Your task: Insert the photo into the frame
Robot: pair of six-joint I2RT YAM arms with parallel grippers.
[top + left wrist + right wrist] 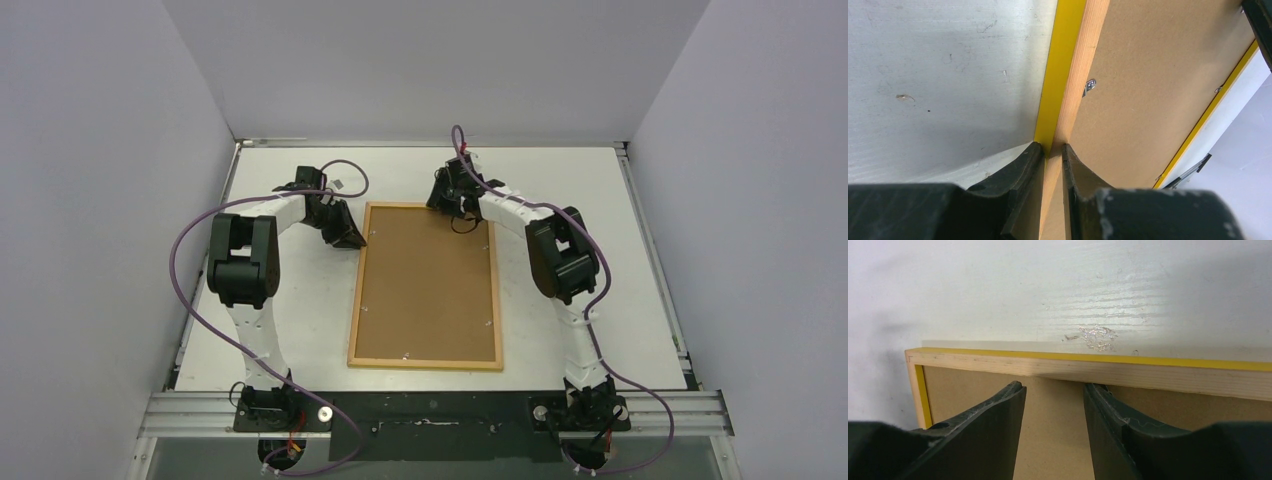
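The frame point(357, 290) lies back-side up in the middle of the table, with the brown backing board point(425, 285) filling it. My left gripper point(350, 238) is at the frame's left rail near the far corner. In the left wrist view it point(1053, 147) is shut on the wooden rail point(1083, 65), one finger outside and one on the board side. My right gripper point(447, 205) hangs over the far end. In the right wrist view it point(1054, 386) stands open just inside the far rail point(1148, 372), with only the board point(1053, 440) beneath. The photo is hidden.
A small metal tab point(1090, 85) sits on the inner side of the left rail, and others show along the frame's right and near rails point(487, 323). White table point(290, 320) lies on both sides of the frame, with grey walls around it.
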